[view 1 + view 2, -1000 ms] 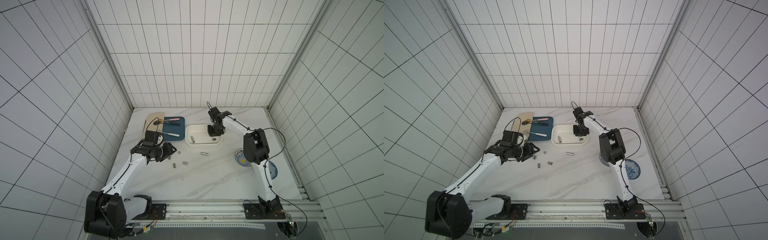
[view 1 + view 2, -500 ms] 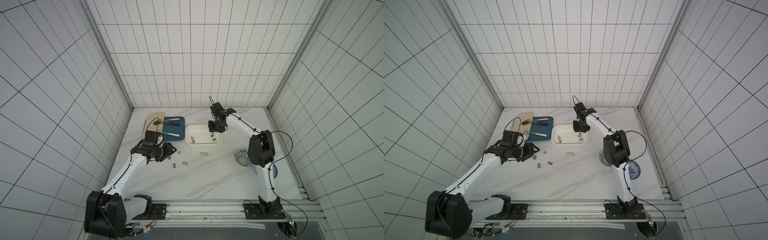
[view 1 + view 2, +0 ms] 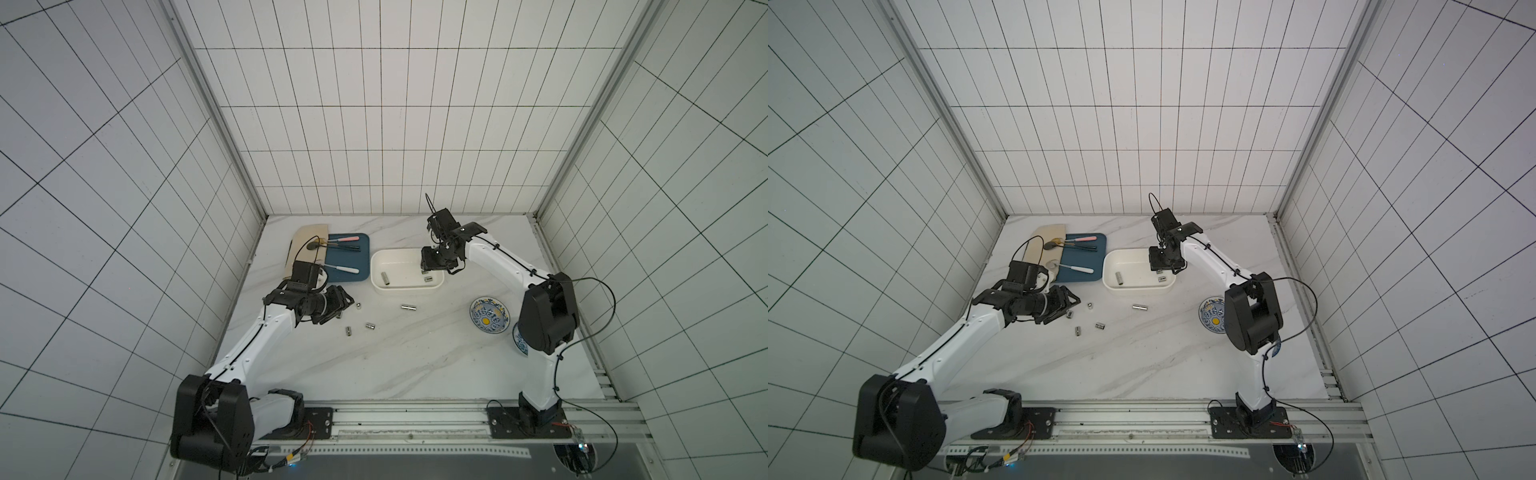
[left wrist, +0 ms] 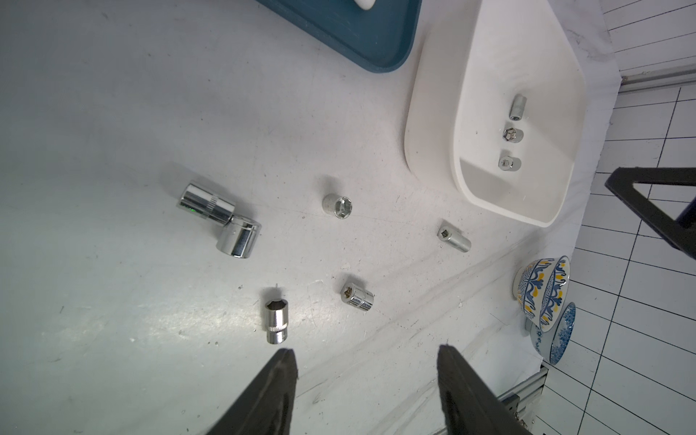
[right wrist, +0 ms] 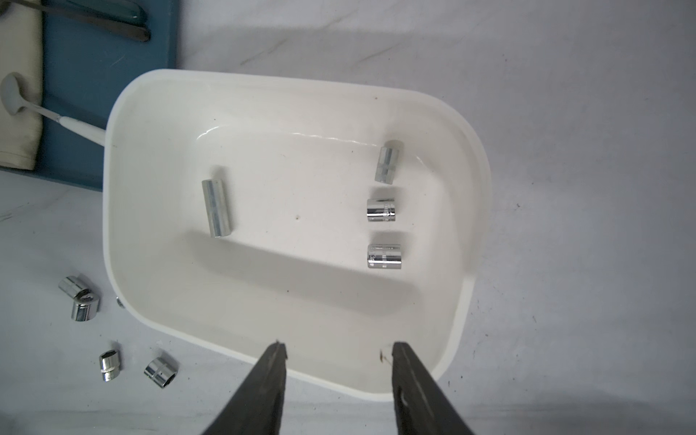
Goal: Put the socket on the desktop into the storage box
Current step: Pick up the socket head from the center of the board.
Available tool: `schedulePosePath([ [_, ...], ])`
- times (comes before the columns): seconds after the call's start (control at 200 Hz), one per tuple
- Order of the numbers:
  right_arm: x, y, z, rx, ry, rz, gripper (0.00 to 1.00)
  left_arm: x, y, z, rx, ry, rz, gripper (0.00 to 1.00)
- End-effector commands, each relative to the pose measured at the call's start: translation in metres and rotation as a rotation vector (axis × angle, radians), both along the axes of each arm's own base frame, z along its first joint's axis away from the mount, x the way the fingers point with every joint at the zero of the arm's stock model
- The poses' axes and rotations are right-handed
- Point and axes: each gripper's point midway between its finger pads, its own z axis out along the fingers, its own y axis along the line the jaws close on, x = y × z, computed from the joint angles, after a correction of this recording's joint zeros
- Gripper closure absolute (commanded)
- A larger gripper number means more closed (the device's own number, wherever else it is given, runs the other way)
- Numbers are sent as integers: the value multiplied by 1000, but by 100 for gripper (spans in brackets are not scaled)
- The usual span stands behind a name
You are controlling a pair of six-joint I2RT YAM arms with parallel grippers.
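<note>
four chrome sockets lie on the floor of the white storage box. six loose sockets lie on the desk beside the box, two of them touching. right claw: released, empty, above the box rim. left claw: released, empty, above the desk near the loose sockets.

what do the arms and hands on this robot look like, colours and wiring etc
Both the left arm and right arm are slim white tubes joined by bulky black joint housings. Thin black cables run along them and loop free near the joints. The left hand and right hand each have two plain black tapered fingers. No markings are visible.
</note>
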Motion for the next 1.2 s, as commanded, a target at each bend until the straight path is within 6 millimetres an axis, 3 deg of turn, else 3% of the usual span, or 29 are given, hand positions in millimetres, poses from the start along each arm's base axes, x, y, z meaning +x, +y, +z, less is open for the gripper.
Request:
schedulePosePath([
  [0.0,-17,7,11,29,-26,53,49,3,-2,2,13,-18,-16,37],
  [0.275,-58,22,9,70,-32,191,49,2,-6,4,-5,-22,-33,37],
  [0.52,-87,29,-12,65,8,286,49,-8,-30,13,-62,-39,-135,37],
  [0.87,-101,43,-47,45,73,356,49,-17,-40,6,-71,-25,-155,37],
  [1.194,-99,48,-66,-6,66,381,49,-18,-42,8,-85,-32,-176,37],
])
